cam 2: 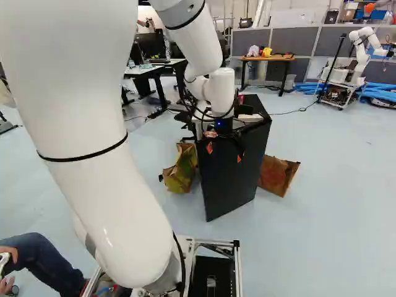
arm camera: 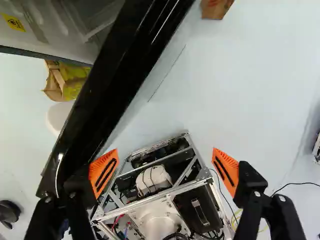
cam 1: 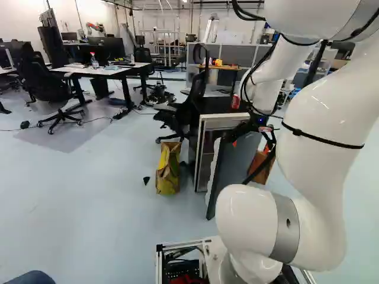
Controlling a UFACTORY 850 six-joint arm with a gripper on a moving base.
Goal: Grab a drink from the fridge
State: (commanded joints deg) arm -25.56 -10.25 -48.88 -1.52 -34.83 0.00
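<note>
The drink cannot be made out inside the one fridge [cam 1: 218,106]; its single door [cam 1: 231,171] stands ajar, presumably about to be closed. One red can [cam 1: 235,102] sits on top. The gripper [arm camera: 165,160] is open—two fingers, one beside the door, likely to push it shut. Two bags flank the fridge—one yellow-green [cam 1: 168,168], one brown [cam 2: 278,175].

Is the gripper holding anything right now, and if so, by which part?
Nothing is held: the gripper stands wide open, with the fridge door near one finger only.
</note>
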